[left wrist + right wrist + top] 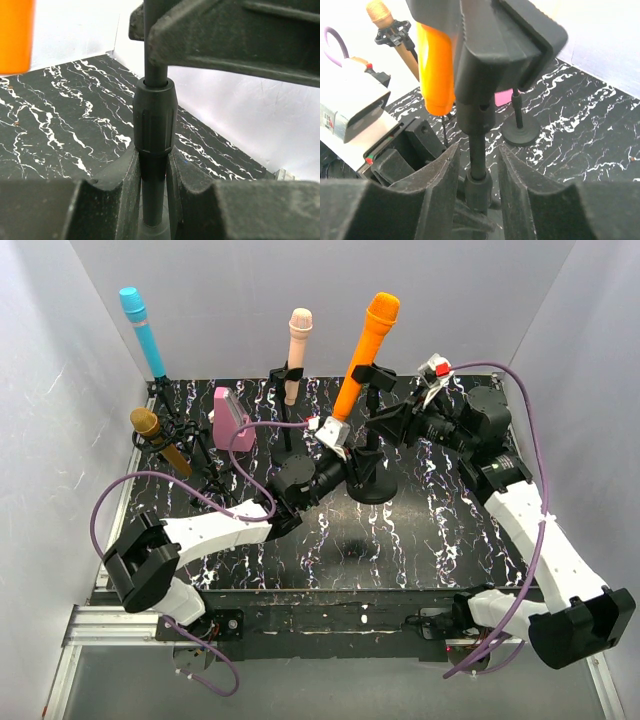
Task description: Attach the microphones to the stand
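Note:
The orange microphone (366,348) sits tilted in the clip (372,374) of the rightmost stand (372,486). My left gripper (350,455) is shut on that stand's black pole (154,125), just below its collar, both pads pressed against it (152,187). My right gripper (380,423) straddles the same pole (478,155) higher up, just under the clip, open with a gap on each side (477,175). The orange microphone's end (436,65) hangs left of the clip. The cyan-blue (140,328), gold (158,438) and peach-pink (297,348) microphones each sit in other stands.
A squat pink wedge block (228,415) stands behind the left arm. The peach-pink microphone's stand base (520,134) lies beyond my right fingers. White walls close in the marbled black table (440,540) on three sides. Purple cables loop over both arms.

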Robot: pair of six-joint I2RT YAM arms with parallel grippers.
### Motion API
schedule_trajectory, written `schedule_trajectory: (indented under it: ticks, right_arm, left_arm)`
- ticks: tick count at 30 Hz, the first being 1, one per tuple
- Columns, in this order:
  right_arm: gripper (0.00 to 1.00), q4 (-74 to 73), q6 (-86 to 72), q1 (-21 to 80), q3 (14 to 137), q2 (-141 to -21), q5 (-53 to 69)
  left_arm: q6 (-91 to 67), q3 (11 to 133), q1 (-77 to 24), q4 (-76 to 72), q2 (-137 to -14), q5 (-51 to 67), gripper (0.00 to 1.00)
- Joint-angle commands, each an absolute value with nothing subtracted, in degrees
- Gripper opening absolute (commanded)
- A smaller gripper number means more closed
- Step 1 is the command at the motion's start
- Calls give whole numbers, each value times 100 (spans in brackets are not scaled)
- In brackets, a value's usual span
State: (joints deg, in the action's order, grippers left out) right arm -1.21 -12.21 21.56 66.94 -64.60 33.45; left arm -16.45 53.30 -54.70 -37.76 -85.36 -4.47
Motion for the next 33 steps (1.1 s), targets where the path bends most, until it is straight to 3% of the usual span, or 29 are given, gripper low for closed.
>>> schedule_trajectory:
  ticks: [1,8,10,12,16,19,25,29,33]
  right_arm:
    - [39,983,-1072,2232,6540,-6548,3541]
    - [32,1283,-809,2241,6399,-6618,3648]
    - [21,1309,-625,2241,6355,-6627,3621]
    - [2,1380,-598,2233,6311,-6636,3621]
    - [1,1599,-571,2084,6170,-6636,3533]
    - [1,1854,-571,1864,5986,-6627,3489]
    - [1,2784,-264,1293,5380,-6881,3410]
    - [1,4744,-334,652,4712,-7521,3884]
    - [1,4746,-334,448,4885,-8558,3885]
  left_arm:
    - [-1837,5739,-5511,-4456,-8455,-325,0]
    - [-1846,5739,-5520,-4403,-8490,-316,0]
    - [-1846,5765,-5520,-4377,-8490,-316,0]
    - [-1881,5792,-5520,-4290,-8490,-334,0]
    - [-1969,5661,-5520,-4105,-8306,-439,60]
    - [-1942,5380,-5511,-3886,-7999,-466,87]
    - [-1916,4362,-5493,-3244,-6937,-431,96]
    - [-2012,3641,-5493,-2735,-5883,-632,98]
    - [-2145,3130,-5493,-2216,-4959,-966,98]
